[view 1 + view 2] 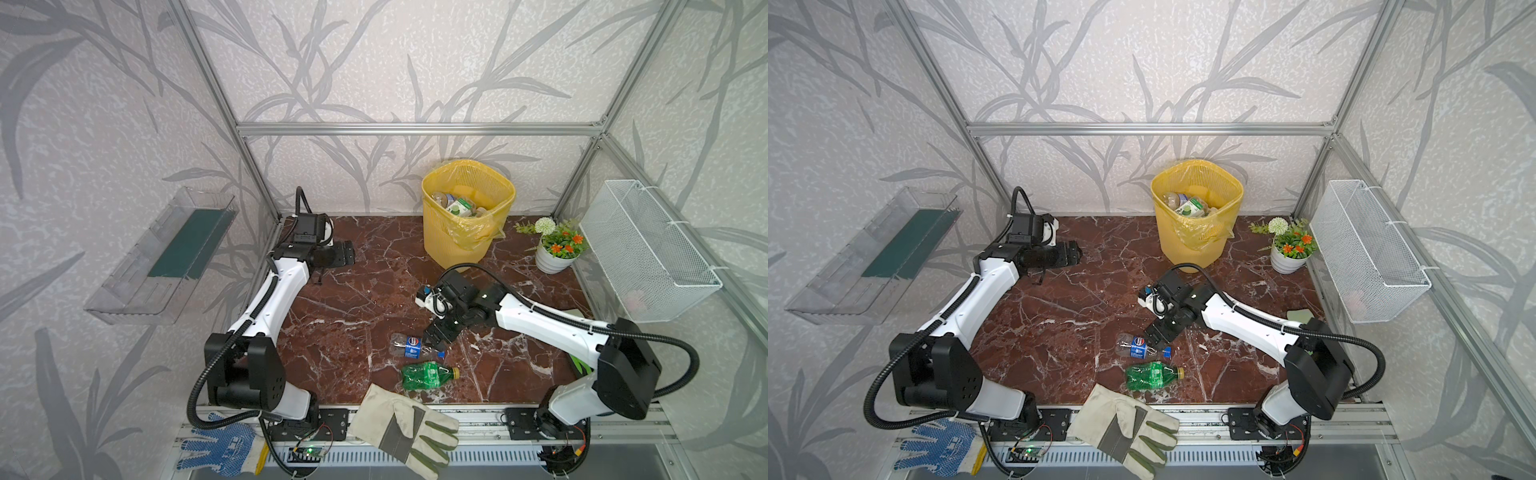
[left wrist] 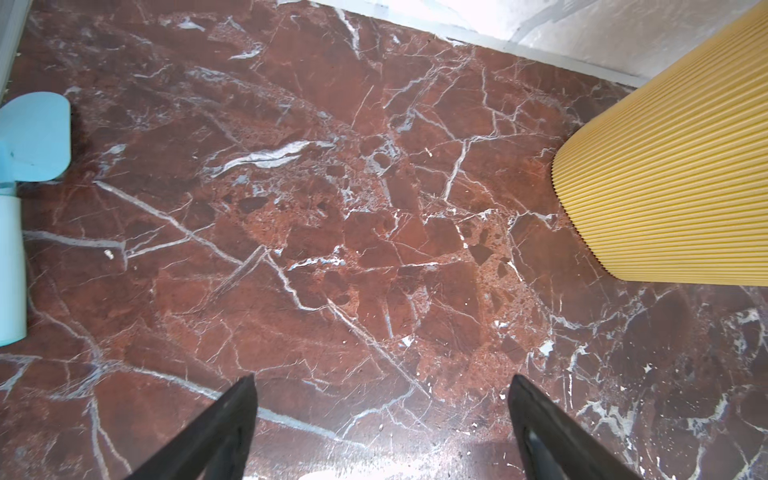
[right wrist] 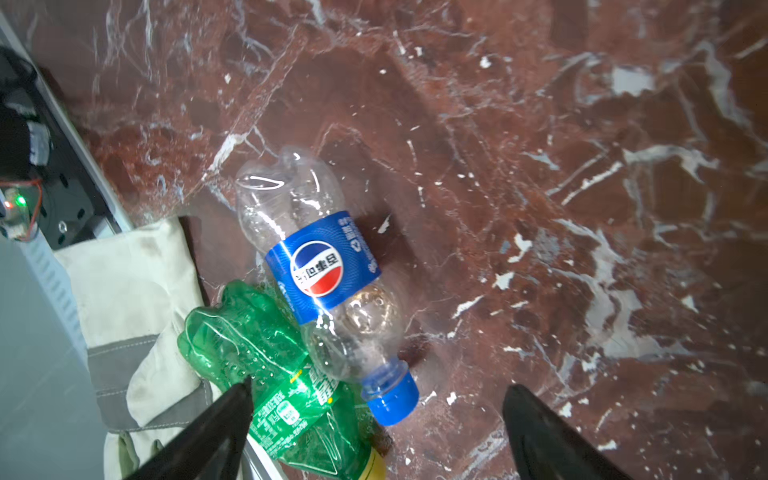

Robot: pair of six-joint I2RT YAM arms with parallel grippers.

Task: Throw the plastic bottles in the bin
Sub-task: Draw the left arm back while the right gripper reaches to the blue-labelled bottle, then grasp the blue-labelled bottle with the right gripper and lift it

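Observation:
Two plastic bottles lie near the table's front. One is a clear bottle (image 1: 409,347) (image 1: 1138,348) (image 3: 320,266) with a blue label and blue cap. The other is a crumpled green bottle (image 1: 428,375) (image 1: 1152,375) (image 3: 257,353) with a yellow cap, touching it on the near side. My right gripper (image 1: 434,340) (image 1: 1156,332) (image 3: 380,388) hovers open just above the clear bottle's cap end, holding nothing. The yellow bin (image 1: 440,241) (image 1: 1177,249) (image 2: 673,187) stands at the back with several bottles (image 1: 455,203) inside. My left gripper (image 1: 345,257) (image 1: 1073,253) (image 2: 382,378) is open over bare marble at the back left.
A beige work glove (image 1: 407,424) lies over the front edge beside the green bottle, and a blue dotted glove (image 1: 220,444) at the front left. A flower pot (image 1: 555,253) and white wire basket (image 1: 648,249) are at the right, a clear tray (image 1: 162,257) on the left wall, a pale blue trowel (image 2: 35,141) near my left gripper.

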